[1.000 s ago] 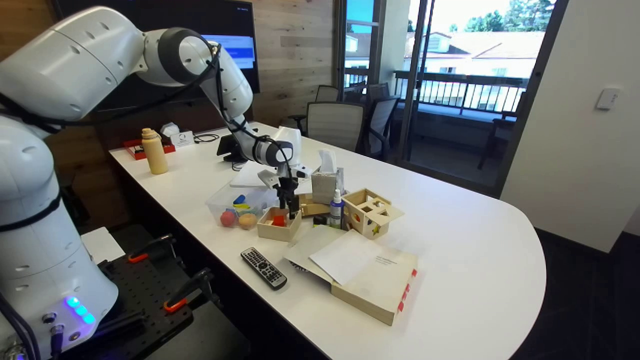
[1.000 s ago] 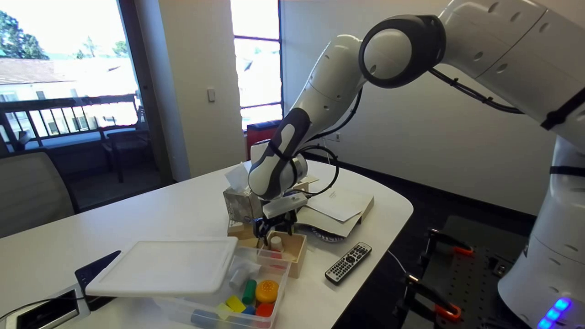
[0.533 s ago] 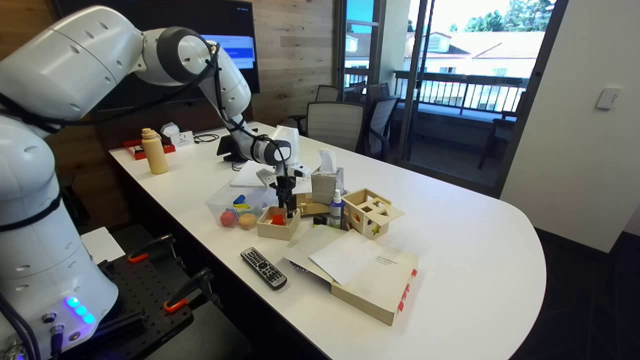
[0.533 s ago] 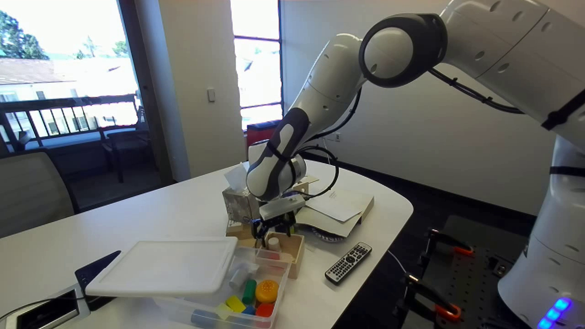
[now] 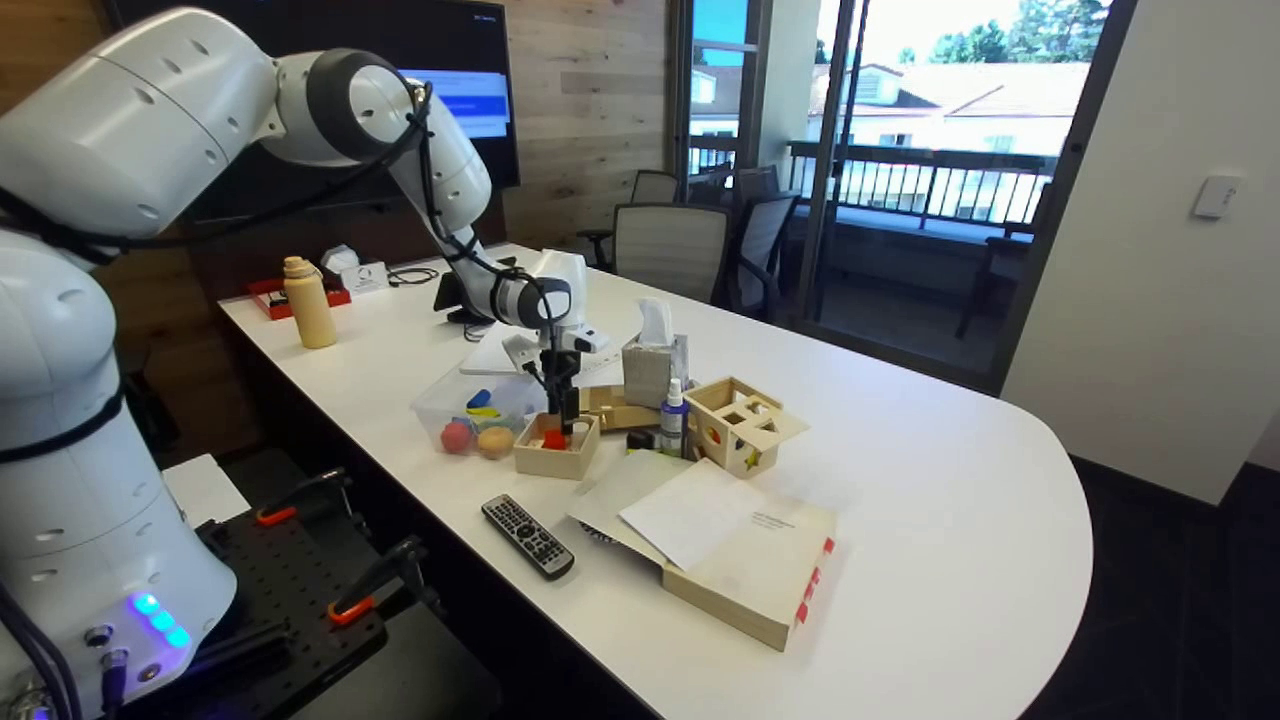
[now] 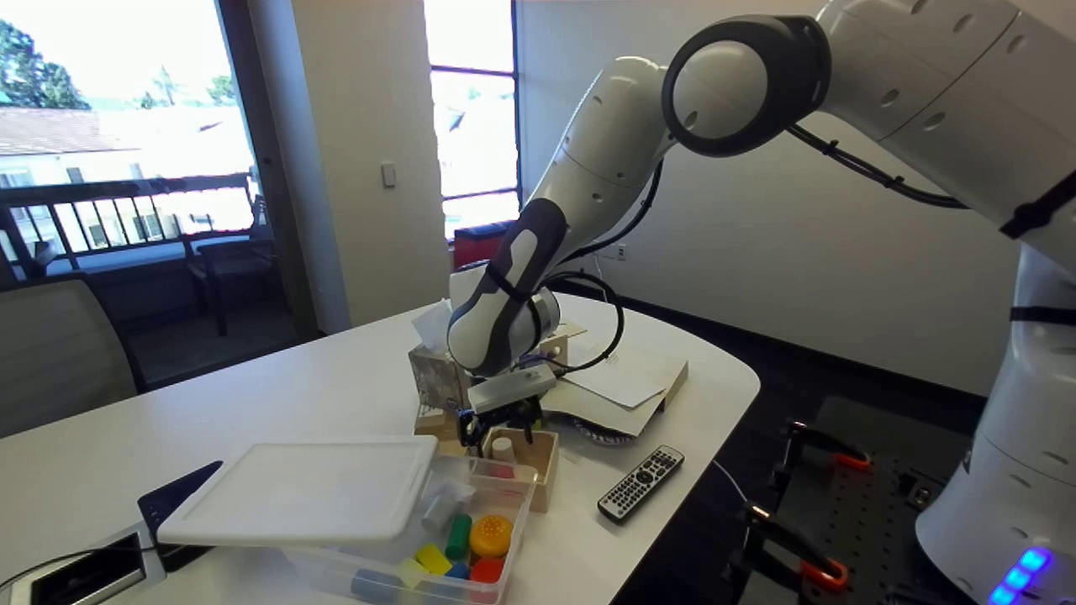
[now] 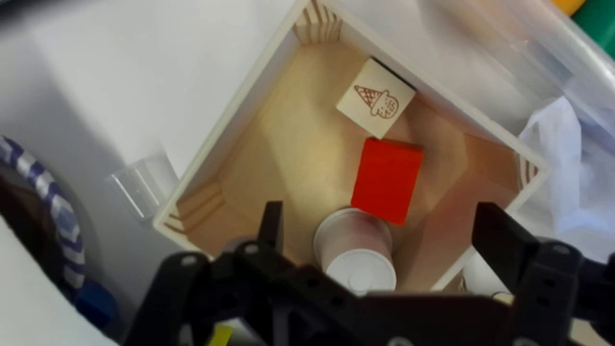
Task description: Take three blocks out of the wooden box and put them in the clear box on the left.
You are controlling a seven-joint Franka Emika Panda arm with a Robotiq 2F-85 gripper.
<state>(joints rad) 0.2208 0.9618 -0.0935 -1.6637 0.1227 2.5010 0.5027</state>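
White table [image 5: 900,490] beneath wooden box [image 5: 552,464], plank wall [image 5: 592,130] beyond

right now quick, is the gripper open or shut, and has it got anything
Gripper: open, holding nothing; its fingers stand wide apart, and the red block lies ungripped in the wooden box.

The wooden box [image 7: 298,134] looks smooth and matt, the clear box [image 6: 522,523] glossy plastic.
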